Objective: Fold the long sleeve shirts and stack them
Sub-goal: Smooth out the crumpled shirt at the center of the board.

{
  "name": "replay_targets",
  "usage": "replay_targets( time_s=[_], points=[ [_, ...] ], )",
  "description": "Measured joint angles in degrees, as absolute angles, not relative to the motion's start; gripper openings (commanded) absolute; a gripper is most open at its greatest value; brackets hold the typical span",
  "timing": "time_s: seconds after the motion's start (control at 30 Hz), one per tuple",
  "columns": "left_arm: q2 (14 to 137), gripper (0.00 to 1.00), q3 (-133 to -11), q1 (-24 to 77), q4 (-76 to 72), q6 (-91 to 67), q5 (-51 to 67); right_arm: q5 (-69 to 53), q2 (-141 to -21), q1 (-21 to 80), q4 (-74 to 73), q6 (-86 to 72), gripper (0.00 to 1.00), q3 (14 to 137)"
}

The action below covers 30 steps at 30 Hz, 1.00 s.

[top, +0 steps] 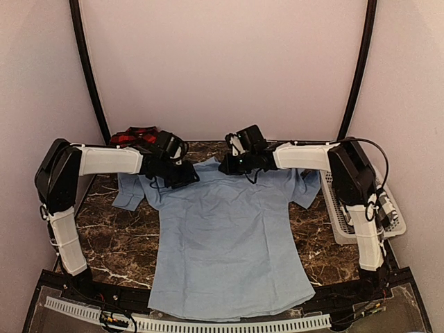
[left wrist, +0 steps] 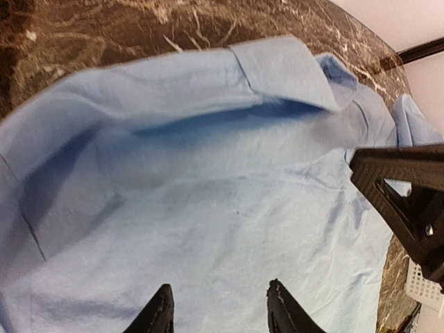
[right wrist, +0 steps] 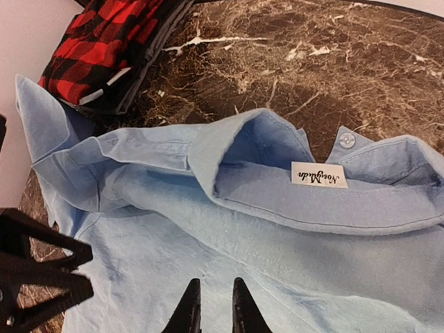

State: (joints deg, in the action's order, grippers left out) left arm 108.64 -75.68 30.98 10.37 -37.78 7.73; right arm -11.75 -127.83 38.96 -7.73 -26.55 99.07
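A plain light blue long sleeve shirt [top: 229, 236] lies spread flat on the marble table, collar at the far end and hem toward the arm bases. Its collar [right wrist: 277, 201] stands up, showing a white label [right wrist: 318, 175]. My left gripper [top: 186, 175] [left wrist: 220, 295] hovers open over the left shoulder area with nothing between its fingers. Over the cloth just below the collar my right gripper [top: 225, 165] [right wrist: 215, 291] shows only a narrow gap, with no cloth in it. A folded red-and-black plaid shirt [top: 135, 135] [right wrist: 104, 48] lies at the back left.
A white lattice basket [top: 340, 208] [left wrist: 423, 284] stands at the table's right edge beside the right arm. The two grippers are close together above the collar. Dark marble table [top: 118, 243] shows on both sides of the shirt. Walls enclose the back and sides.
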Motion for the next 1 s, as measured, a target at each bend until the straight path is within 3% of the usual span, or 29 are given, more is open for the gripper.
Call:
replay_targets(
  time_s=[0.13, 0.47, 0.8, 1.0],
  points=[
    [108.2, 0.42, -73.2, 32.8, 10.3, -38.2, 8.4, -11.9, -132.7, 39.0, -8.6, -27.1, 0.15, 103.1],
    [101.1, 0.42, -69.3, 32.8, 11.2, -38.2, 8.5, -12.3, -153.1, 36.3, -12.5, -31.9, 0.24, 132.0],
    [96.6, 0.42, -66.5, 32.8, 11.9, -38.1, 8.4, -19.4, -157.6, 29.0, -5.9, -39.0, 0.58, 134.3],
    [96.5, 0.43, -65.8, 32.8, 12.3, -37.8, 8.0, -21.0, -156.5, 27.7, -6.9, -37.6, 0.62, 133.2]
  ],
)
